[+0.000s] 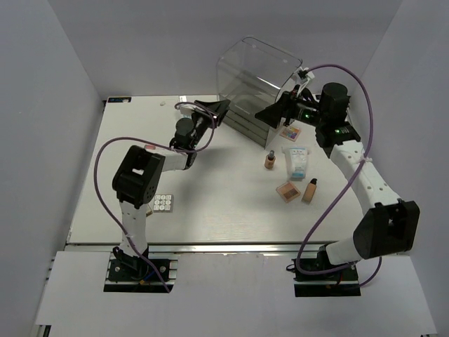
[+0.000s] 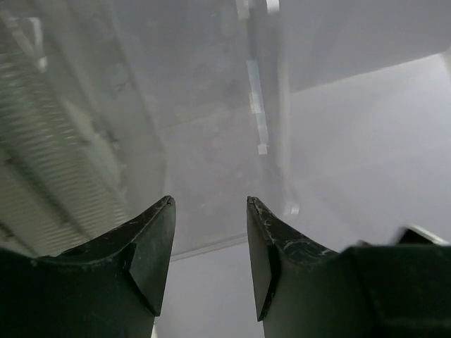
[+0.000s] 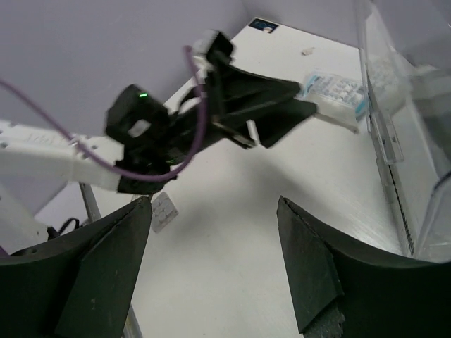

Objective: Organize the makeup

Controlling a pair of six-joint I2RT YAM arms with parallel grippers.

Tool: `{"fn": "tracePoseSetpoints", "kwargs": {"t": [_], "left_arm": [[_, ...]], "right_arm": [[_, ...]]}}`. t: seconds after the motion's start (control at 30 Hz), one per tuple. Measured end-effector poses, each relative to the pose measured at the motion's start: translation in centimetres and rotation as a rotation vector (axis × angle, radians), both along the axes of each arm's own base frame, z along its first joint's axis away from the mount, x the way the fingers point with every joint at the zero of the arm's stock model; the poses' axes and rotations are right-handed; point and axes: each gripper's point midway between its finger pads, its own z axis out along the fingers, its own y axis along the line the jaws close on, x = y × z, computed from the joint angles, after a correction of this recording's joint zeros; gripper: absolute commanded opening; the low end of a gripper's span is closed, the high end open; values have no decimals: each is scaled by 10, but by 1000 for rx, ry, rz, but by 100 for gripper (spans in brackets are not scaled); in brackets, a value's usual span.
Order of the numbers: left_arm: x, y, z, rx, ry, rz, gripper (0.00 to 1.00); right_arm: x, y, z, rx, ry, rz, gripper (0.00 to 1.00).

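My left gripper (image 1: 219, 107) hangs open at the left side of the clear drawer box (image 1: 256, 81), with nothing between its fingers (image 2: 156, 239). In the right wrist view a white-and-blue packet (image 3: 332, 96) lies just past the left gripper's (image 3: 306, 97) tips, against the box (image 3: 398, 134). My right gripper (image 1: 266, 114) is open and empty at the front right of the box. On the table lie a standing foundation bottle (image 1: 269, 159), white-and-blue packets (image 1: 296, 160), a peach palette (image 1: 287, 191), a lying bottle (image 1: 309, 189), another palette (image 1: 290, 131) and a white grid palette (image 1: 163, 203).
The box stands at the back of the table (image 1: 210, 210), with grey drawers low on its front. Purple cables loop over both arms. White walls close in the left, right and back sides.
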Motion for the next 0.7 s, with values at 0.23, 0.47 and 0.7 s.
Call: {"fn": "tracePoseSetpoints", "kwargs": {"t": [0.23, 0.47, 0.7], "left_arm": [[32, -23, -62, 96, 94, -36, 55], [41, -38, -85, 143, 132, -62, 54], [45, -44, -71, 136, 102, -71, 53]], "right_arm": [[-23, -1, 20, -41, -173, 69, 77], [-23, -2, 14, -62, -198, 72, 78], [-22, -2, 13, -69, -209, 72, 78]]}}
